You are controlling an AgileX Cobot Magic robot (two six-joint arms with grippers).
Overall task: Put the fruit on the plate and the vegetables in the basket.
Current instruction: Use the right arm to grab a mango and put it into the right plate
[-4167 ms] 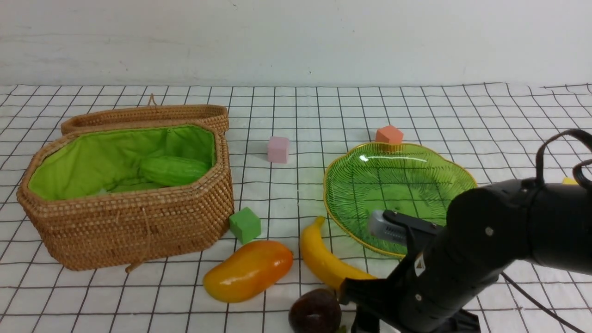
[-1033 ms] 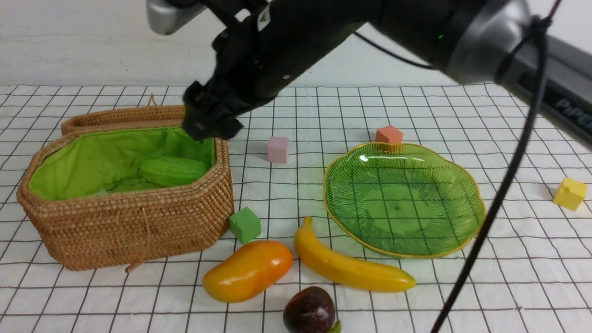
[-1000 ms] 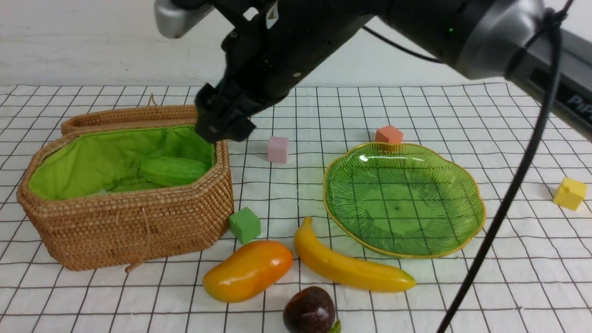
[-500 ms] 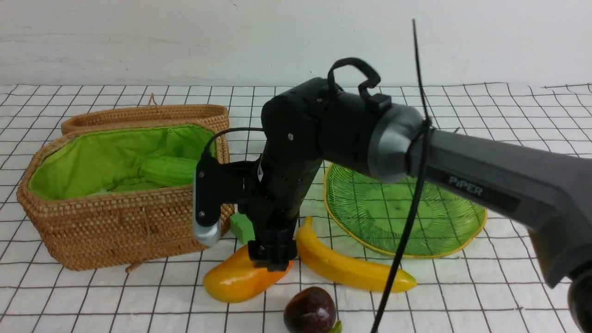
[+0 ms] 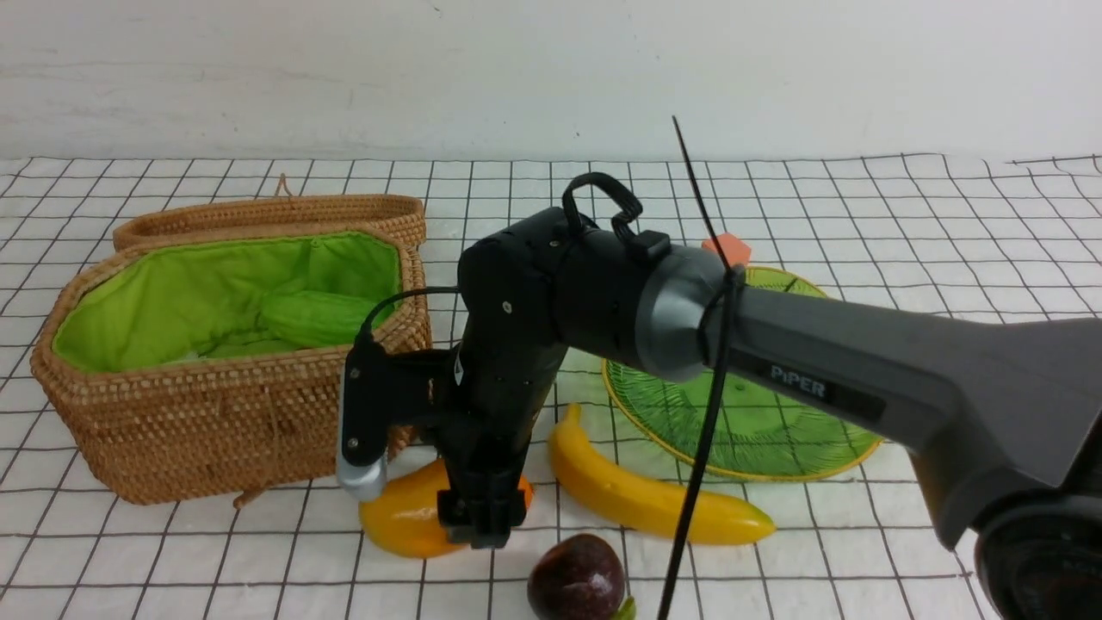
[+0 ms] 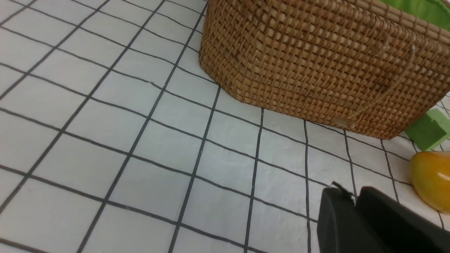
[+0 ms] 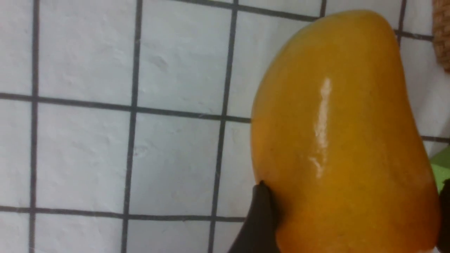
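My right gripper (image 5: 482,527) is open around the mango (image 5: 400,519). In the right wrist view both fingers (image 7: 260,218) straddle its flanks. The mango sits on the checked cloth (image 5: 947,258). Positions from the mango: banana (image 5: 637,499) at 3 o'clock, just beside; purple-brown ball (image 5: 575,587) at 5 o'clock, near; plate (image 5: 826,469) at 2 o'clock, beyond the banana; basket (image 5: 215,422) at 10 o'clock, with the gourd (image 5: 323,317) inside. My left gripper (image 6: 355,211) is nearly closed.
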